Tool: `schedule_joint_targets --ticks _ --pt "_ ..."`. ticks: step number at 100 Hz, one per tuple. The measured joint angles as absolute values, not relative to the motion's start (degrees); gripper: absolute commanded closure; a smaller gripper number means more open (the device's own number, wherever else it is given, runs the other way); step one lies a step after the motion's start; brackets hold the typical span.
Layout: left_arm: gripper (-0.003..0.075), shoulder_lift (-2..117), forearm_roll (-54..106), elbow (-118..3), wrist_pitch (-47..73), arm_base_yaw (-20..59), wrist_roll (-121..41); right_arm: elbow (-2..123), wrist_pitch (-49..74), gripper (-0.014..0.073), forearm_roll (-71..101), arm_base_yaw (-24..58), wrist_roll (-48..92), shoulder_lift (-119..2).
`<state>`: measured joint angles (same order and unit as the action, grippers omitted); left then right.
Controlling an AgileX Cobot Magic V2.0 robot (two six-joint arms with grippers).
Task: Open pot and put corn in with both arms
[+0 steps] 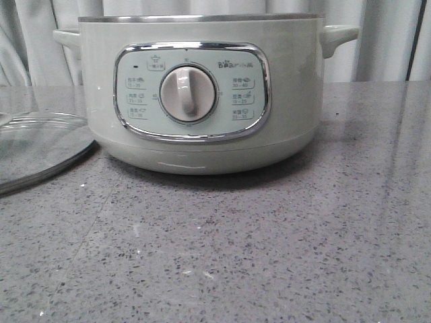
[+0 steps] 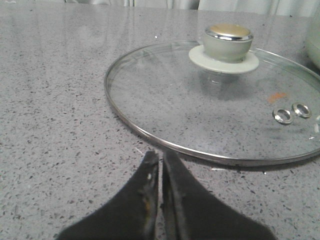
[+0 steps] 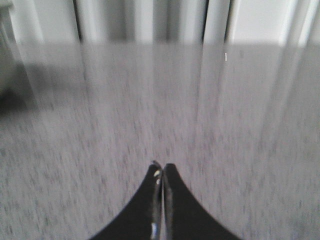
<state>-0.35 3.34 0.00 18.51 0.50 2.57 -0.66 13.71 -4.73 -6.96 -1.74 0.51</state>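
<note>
The pale grey-green pot (image 1: 202, 94) stands at the middle back of the table with its top uncovered, its white dial (image 1: 188, 94) facing me. The round glass lid (image 2: 215, 100) lies flat on the table to the pot's left, knob (image 2: 227, 41) up; its edge also shows in the front view (image 1: 40, 148). My left gripper (image 2: 161, 156) is shut and empty, just short of the lid's rim. My right gripper (image 3: 161, 167) is shut and empty over bare table; that view is blurred. The corn is not visible in any view.
The speckled grey tabletop (image 1: 236, 249) spreads in front of the pot. White curtains (image 1: 384, 40) hang behind it. A sliver of the pot (image 2: 315, 45) shows at the edge of the left wrist view.
</note>
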Motion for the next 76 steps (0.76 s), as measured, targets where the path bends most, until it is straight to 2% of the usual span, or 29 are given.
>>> schedule_joint_targets --ticks 10,76 --pt "0.0741 -0.35 3.34 0.00 18.51 0.50 2.57 -0.55 18.42 0.0664 -4.73 -6.96 -1.74 0.51" --pt "0.0741 -0.35 3.43 0.00 18.51 0.50 2.57 -0.55 18.44 0.0664 -4.63 -6.96 -1.74 0.51"
